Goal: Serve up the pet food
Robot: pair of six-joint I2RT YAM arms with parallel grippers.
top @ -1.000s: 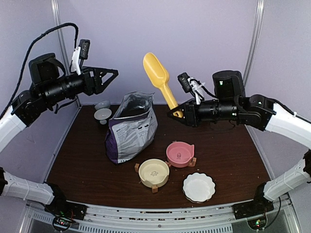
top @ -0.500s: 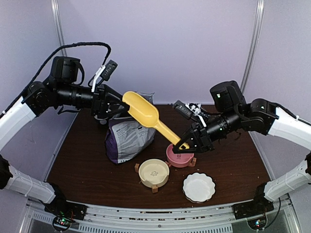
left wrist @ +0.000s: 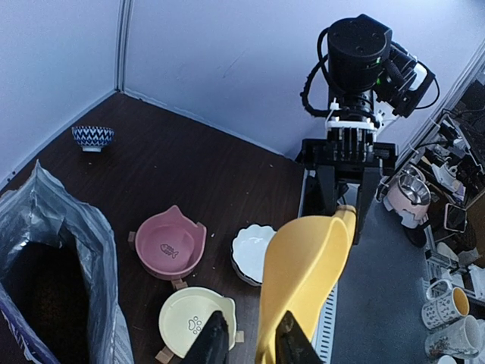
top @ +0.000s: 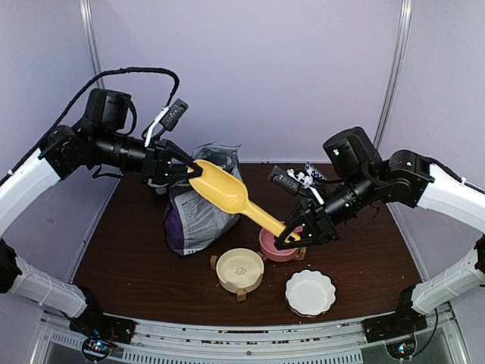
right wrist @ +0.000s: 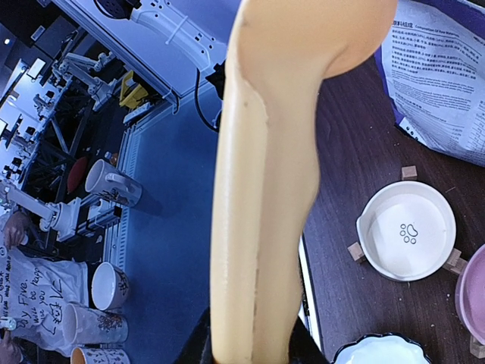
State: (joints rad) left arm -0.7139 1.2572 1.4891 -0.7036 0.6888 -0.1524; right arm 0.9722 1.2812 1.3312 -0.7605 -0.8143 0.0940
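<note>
Both claws meet at one yellow scoop (top: 227,193), which hangs slantwise over the middle of the worktop (top: 129,258). The right claw (top: 294,236), right of centre in the top view, is clamped on the tip of the handle. In its own wrist view that handle runs straight up the frame from between the dark fingers. The left claw (left wrist: 246,345), at the bottom edge of its wrist view, has its fingers close on either side of the scoop's rim. Whether they pinch it cannot be told.

Below the scoop's wide end stands the purple bag (top: 201,216), its mouth open. Only the left wrist view looks into it: a dark mass at lower left is the pet food (left wrist: 42,303), though single pellets cannot be made out.

That same view shows a blue-and-white patterned bowl (left wrist: 92,136) at upper left, near the back wall. It also shows a fish outline on the pink bowl (left wrist: 168,246).

The cream bowl (top: 239,269) carries a paw print, plainest in the right wrist view. A white scalloped dish (top: 309,292) lies near it, lower right.

The right wrist view, at upper right, catches the bag's white label, covered in print too fine to read. At lower left, off the worktop, it shows mugs (right wrist: 106,182) with printed patterns, and a white cloth with handwritten lettering that is partly legible.
</note>
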